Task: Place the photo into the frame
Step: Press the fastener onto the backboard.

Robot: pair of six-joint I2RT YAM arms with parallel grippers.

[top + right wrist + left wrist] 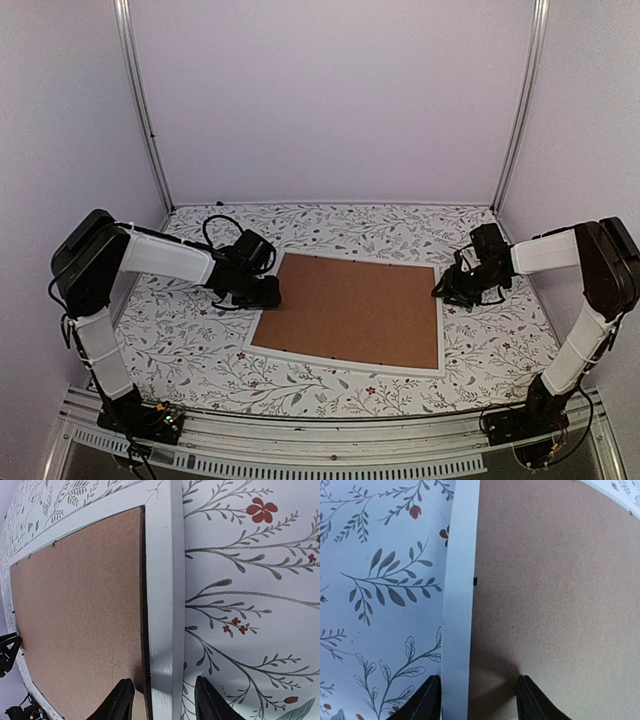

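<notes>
Frame (345, 361) back-up, left gripper (477, 678) astride left rim, right gripper (164, 681) astride right rim

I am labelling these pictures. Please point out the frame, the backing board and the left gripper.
frame (345, 359): top view, its white near rim.
backing board (355, 310): top view, its brown middle.
left gripper (477, 682): left wrist view, between its fingertips.

Frame (340, 362): rim painted white, smooth, faint satin sheen. Board (350, 310): brown fibreboard by look, matt, finely grained. Table cover (180, 340): floral print, smooth, matt; paper or vinyl, cannot tell. Fingers (426, 700): black plastic, matt. Arm shells (165, 258): white plastic, smooth, low gloss. Posts (140, 100): bare metal, brushed. Near rail (300, 465): ribbed metal, dull. Walls (330, 90): pale, matt
</notes>
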